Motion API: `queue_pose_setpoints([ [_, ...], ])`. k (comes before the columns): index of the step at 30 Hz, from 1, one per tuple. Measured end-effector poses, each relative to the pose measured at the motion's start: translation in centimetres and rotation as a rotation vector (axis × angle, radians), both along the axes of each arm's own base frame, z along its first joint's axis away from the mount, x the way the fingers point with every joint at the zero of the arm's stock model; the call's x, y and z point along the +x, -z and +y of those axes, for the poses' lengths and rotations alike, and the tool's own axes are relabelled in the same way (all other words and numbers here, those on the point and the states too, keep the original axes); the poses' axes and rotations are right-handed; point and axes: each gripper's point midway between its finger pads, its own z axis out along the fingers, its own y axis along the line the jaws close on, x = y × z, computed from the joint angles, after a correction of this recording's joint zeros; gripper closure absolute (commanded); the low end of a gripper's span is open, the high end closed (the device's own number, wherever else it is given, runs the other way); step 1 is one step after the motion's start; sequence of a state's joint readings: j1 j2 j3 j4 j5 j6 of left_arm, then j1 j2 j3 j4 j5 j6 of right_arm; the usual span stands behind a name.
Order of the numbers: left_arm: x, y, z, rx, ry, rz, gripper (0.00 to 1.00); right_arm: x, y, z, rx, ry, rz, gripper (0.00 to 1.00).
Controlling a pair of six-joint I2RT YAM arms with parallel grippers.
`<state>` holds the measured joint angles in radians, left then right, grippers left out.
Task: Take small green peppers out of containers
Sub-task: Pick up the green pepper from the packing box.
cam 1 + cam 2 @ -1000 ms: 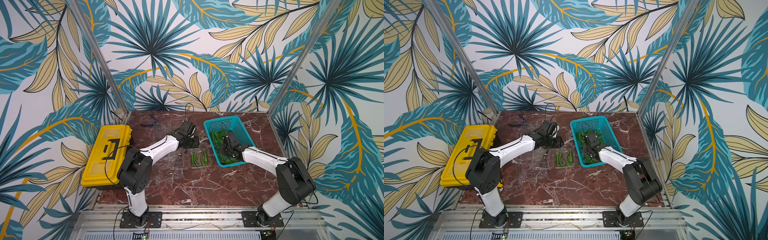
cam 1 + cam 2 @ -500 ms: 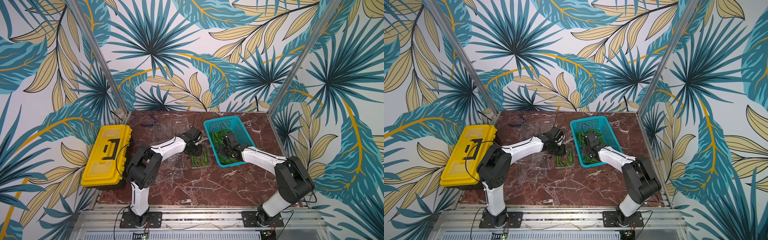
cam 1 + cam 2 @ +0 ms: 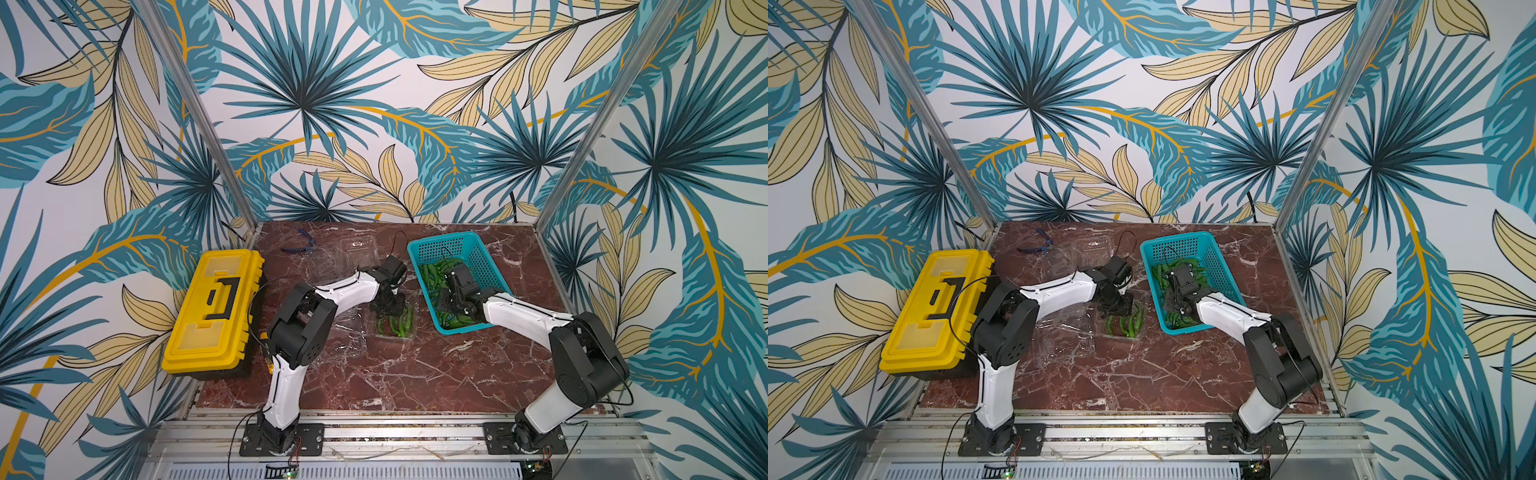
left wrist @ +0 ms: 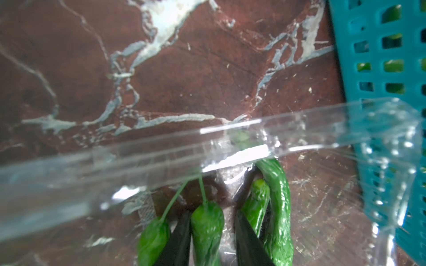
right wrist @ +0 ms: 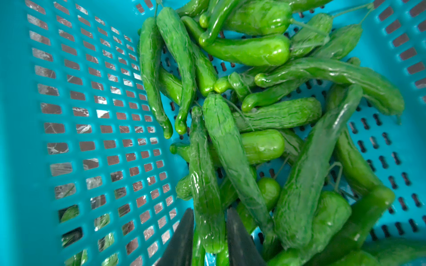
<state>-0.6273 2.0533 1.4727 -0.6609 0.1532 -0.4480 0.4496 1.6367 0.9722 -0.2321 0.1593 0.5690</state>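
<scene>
Several small green peppers [image 3: 395, 326] [image 3: 1127, 322] lie in an open clear container [image 3: 409, 337] at mid-table. My left gripper [image 3: 390, 309] [image 4: 212, 213] reaches down into it, jaws open. In the left wrist view one pepper [image 4: 207, 226] lies between the fingers, touching one of them, with a gap to the other. More peppers flank the fingers. The container's clear rim [image 4: 161, 152] crosses that view. My right gripper [image 3: 446, 301] [image 5: 210, 209] is inside the teal basket [image 3: 440, 241], open around a pepper [image 5: 205, 184] above a heap of peppers [image 5: 276, 115].
Two more clear containers show in both top views, one behind the left arm [image 3: 357, 249] and a crumpled open one [image 3: 345, 336] by its elbow. A yellow toolbox [image 3: 212, 307] stands at the left edge. Blue pliers [image 3: 299, 245] lie at the back.
My left gripper has swung right from the empty containers and dropped into the container with peppers, its jaws narrowing slightly. The right gripper has stayed in the basket.
</scene>
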Motion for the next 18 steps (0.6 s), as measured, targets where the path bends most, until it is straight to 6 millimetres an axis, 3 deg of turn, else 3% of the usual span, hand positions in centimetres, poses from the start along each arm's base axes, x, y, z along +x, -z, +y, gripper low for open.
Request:
queue_pose_setpoints([
  [18, 0.12, -0.78, -0.23, 0.028, 0.020, -0.033, 1.00, 0.15, -0.03, 0.39, 0.020, -0.010, -0.010, 0.72],
])
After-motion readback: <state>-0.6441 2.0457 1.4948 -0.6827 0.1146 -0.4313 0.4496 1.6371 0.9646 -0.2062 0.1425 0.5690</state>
